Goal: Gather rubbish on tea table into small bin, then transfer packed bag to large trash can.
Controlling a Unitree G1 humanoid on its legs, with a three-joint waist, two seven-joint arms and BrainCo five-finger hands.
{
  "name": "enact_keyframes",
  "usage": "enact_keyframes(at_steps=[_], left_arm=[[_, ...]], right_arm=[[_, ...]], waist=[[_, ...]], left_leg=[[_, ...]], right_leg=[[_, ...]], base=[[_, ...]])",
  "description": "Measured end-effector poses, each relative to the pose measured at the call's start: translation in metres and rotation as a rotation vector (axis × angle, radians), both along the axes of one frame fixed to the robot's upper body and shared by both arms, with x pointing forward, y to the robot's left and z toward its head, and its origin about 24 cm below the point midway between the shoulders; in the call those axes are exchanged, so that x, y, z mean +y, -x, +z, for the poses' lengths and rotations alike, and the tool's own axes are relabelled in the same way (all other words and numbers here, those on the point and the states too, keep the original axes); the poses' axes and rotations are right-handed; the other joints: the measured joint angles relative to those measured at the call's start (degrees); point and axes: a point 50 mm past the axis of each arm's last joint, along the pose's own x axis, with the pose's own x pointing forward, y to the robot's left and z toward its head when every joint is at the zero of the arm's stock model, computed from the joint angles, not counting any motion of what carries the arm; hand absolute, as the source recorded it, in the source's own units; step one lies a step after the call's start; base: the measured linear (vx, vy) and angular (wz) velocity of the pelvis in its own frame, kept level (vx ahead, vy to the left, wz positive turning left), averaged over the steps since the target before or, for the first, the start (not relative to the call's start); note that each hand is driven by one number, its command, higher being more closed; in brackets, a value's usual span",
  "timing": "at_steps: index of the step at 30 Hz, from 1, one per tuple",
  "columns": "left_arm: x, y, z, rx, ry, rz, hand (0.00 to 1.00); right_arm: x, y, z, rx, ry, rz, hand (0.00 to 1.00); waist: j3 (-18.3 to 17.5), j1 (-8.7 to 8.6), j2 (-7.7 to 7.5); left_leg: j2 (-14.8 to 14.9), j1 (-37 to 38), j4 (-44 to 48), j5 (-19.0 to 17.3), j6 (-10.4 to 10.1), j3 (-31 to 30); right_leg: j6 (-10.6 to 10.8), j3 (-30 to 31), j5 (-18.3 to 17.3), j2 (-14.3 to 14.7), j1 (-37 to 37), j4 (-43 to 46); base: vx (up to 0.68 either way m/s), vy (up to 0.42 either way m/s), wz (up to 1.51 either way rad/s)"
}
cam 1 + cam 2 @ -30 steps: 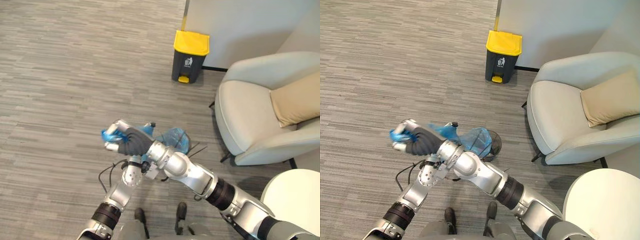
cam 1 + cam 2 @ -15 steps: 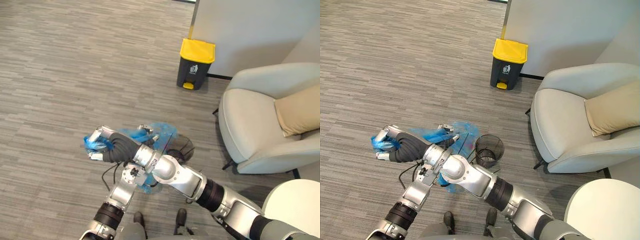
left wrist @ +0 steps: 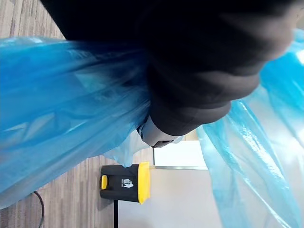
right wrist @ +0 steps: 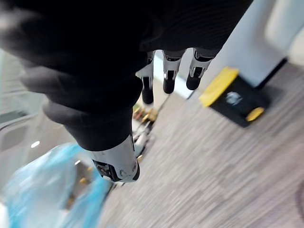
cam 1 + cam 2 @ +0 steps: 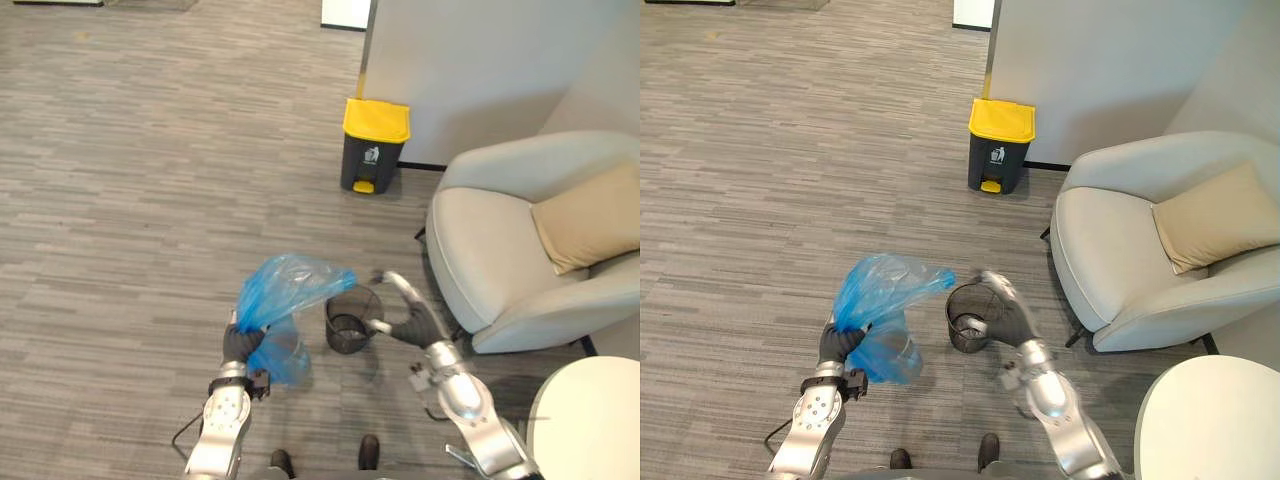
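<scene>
The left hand [image 5: 241,344] is clenched round the gathered middle of a translucent blue plastic bag [image 5: 287,288], which billows above and below the fist, held off the grey carpeted floor [image 5: 120,200] just to the left of the small black wire-mesh bin [image 5: 350,326]. The right hand [image 5: 410,320] hovers just at the bin's right side, fingers straight and thumb spread, holding nothing. Well beyond the bin stands a dark grey trash can with a yellow lid [image 5: 373,150]
</scene>
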Motion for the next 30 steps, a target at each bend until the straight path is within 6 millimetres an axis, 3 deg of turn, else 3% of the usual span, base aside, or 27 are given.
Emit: enact_keyframes(at_steps=[3,7,11,15,19,21,23,25,27,30], left_arm=[[0.019,0.017,-0.025,0.132,-0.025,0.017,1.0],[0.036,0.043,-0.058,0.306,0.0,0.064,1.0],[0.049,0.07,-0.079,0.439,0.02,0.116,1.0],[0.053,0.082,-0.09,0.514,0.035,0.136,1.0],[0.052,0.074,-0.087,0.497,0.036,0.128,1.0],[0.051,0.065,-0.081,0.458,0.033,0.117,1.0],[0.049,0.052,-0.073,0.406,0.029,0.103,1.0],[0.049,0.045,-0.071,0.388,0.028,0.098,1.0],[0.05,0.047,-0.071,0.394,0.024,0.099,1.0],[0.049,0.05,-0.07,0.395,0.022,0.093,1.0]], right_arm=[[-0.044,0.018,-0.049,0.239,-0.021,-0.174,0.0],[-0.079,0.055,-0.1,0.513,-0.07,-0.335,0.0],[-0.094,0.084,-0.127,0.679,-0.102,-0.444,0.0],[-0.1,0.103,-0.142,0.779,-0.105,-0.507,0.0],[-0.094,0.106,-0.146,0.794,-0.13,-0.523,0.0],[-0.088,0.104,-0.146,0.783,-0.15,-0.534,0.0],[-0.086,0.1,-0.143,0.752,-0.175,-0.556,0.0],[-0.087,0.095,-0.141,0.73,-0.202,-0.582,0.0],[-0.083,0.092,-0.141,0.723,-0.215,-0.578,0.0],[-0.079,0.087,-0.139,0.706,-0.228,-0.57,0.0]], waist=[[-0.21,-0.88,1.36],[-0.36,-0.92,2.83],[-0.32,-0.93,3.17],[0.16,-0.97,3.32],[1.66,-0.85,3.84],[2.44,-0.76,3.69],[2.75,-0.67,3.21],[3.35,-0.65,3.63],[3.66,-0.14,2.99],[4.91,0.84,2.18]], left_leg=[[0.03,0.16,0.0,-0.02,-0.03,0.09],[0.16,0.17,0.0,-0.31,-0.43,0.13],[0.25,0.17,-0.02,-0.35,-0.49,-0.11],[0.09,-1.41,0.98,-0.52,-0.6,-2.17],[0.01,-7.12,6.26,-2.49,0.14,-6.03],[0.84,-8.54,7.25,-2.87,0.45,-3.83],[3.58,-9.66,8.5,-3.1,0.99,7.95],[7.01,-10.45,11.45,-3.34,1.32,15.6],[7.01,-11.19,15.12,-4.88,1.68,14.2],[8.03,-11.6,22.82,-12.07,1.29,13.98]], right_leg=[[0.0,0.11,0.0,0.05,0.18,-0.17],[0.03,0.19,-0.07,0.1,0.21,-0.4],[-0.08,-0.2,-0.29,-0.03,0.68,-1.02],[0.33,-2.61,-0.91,-0.35,0.92,-0.38],[0.83,-8.29,-3.89,-2.28,-1.22,4.62],[1.05,-12.0,-5.85,-3.7,-1.55,7.53],[1.88,-16.02,-6.77,-5.97,-2.19,8.05],[2.61,-18.11,-7.75,-6.45,-2.17,9.85],[2.93,-18.45,-8.93,-7.79,-1.87,12.07],[4.58,-16.8,-12.34,-10.69,-2.34,19.63]], base=[[0.01,-0.002,-0.01],[0.0,0.0,0.0],[-0.01,-0.006,0.03],[-0.03,-0.011,0.31],[-0.03,0.018,0.77],[0.02,0.025,1.03],[0.08,0.051,1.05],[0.15,0.084,0.79],[0.15,0.094,0.35],[0.11,0.098,-0.05]])
